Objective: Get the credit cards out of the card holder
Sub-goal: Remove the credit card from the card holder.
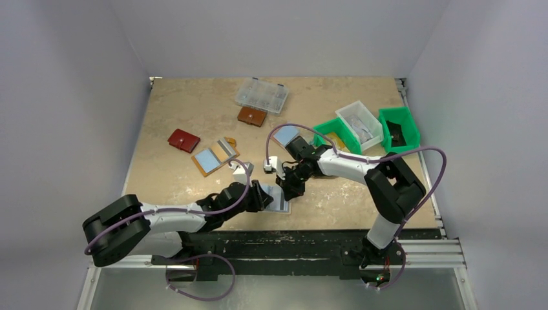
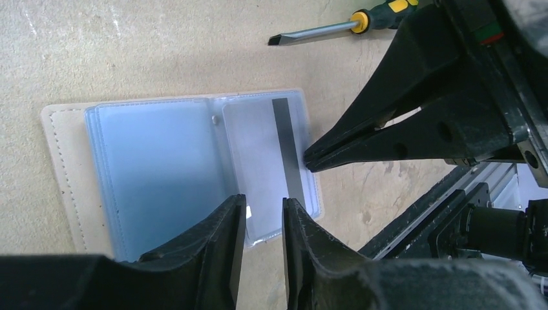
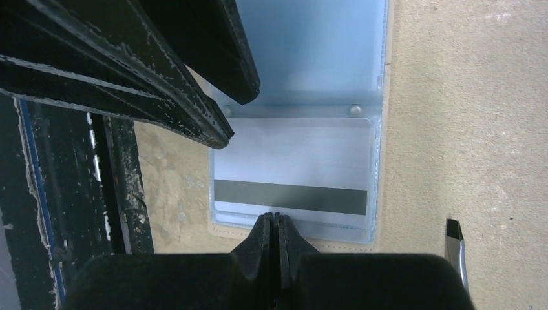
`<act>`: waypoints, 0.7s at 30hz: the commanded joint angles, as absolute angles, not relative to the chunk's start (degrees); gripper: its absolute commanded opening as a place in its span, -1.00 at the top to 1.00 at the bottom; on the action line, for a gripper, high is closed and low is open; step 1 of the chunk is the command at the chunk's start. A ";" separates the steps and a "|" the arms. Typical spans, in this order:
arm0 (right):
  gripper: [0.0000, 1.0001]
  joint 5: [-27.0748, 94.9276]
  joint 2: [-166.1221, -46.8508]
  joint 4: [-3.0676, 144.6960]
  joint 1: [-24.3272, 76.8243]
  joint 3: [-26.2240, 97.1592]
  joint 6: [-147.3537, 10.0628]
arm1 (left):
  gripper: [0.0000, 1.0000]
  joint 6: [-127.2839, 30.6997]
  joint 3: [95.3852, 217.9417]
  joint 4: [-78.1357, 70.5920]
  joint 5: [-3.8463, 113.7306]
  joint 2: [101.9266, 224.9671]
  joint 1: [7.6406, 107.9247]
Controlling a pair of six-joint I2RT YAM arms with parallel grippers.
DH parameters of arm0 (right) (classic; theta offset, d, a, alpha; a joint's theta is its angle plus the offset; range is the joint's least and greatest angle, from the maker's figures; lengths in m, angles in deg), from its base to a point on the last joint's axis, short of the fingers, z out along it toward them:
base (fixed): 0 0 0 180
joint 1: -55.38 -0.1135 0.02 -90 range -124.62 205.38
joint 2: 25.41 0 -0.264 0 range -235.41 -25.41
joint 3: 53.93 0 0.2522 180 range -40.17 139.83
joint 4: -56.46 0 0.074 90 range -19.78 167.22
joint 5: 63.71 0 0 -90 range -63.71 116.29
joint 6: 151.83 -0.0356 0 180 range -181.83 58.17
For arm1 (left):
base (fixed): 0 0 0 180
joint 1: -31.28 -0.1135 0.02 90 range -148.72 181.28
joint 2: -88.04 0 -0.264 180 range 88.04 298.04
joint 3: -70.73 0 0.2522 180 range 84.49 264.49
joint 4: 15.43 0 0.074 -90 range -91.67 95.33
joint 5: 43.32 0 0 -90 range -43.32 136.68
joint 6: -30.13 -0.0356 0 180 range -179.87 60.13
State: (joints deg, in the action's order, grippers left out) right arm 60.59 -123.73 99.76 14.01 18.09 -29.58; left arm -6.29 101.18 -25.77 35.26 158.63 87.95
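The tan card holder (image 1: pixel 282 205) lies open and flat near the table's front edge. Its pale blue sleeves (image 2: pixel 155 161) face up. One sleeve holds a white credit card (image 2: pixel 255 148) with a dark stripe, also clear in the right wrist view (image 3: pixel 291 161). My left gripper (image 2: pixel 265 200) stands over the holder's near edge, jaws a little apart, with the sleeve's edge showing in the gap. My right gripper (image 3: pixel 276 217) is shut, its tips touching the sleeve's outer edge beside the stripe. I see nothing pinched between them. Both grippers (image 1: pixel 262 196) (image 1: pixel 291 187) meet over the holder.
Another open tan wallet with a blue inside (image 1: pixel 208 159), a red wallet (image 1: pixel 184 140) and a brown wallet (image 1: pixel 252 116) lie further back. A clear box (image 1: pixel 262 95) stands at the back middle, green bins (image 1: pixel 399 129) and a white bin (image 1: pixel 360 124) stand at the back right. A screwdriver (image 2: pixel 323 29) lies nearby. The black front rail (image 3: pixel 123 194) runs beside the holder.
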 commanded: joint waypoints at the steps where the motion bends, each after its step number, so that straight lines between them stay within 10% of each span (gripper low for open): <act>1: 1.00 58.69 -124.18 97.74 13.50 19.95 -31.50 | 0.38 -5.45 100.04 -31.10 36.43 159.24 87.20; 21: 1.00 54.76 -125.93 92.88 13.30 19.49 -37.91 | 0.29 -1.95 96.26 -39.19 40.38 165.16 83.75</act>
State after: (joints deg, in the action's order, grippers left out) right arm 56.76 -124.49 95.19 13.75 18.11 -35.74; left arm -3.34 97.51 -34.95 39.24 164.46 84.78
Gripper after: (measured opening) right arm 0.025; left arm 0.350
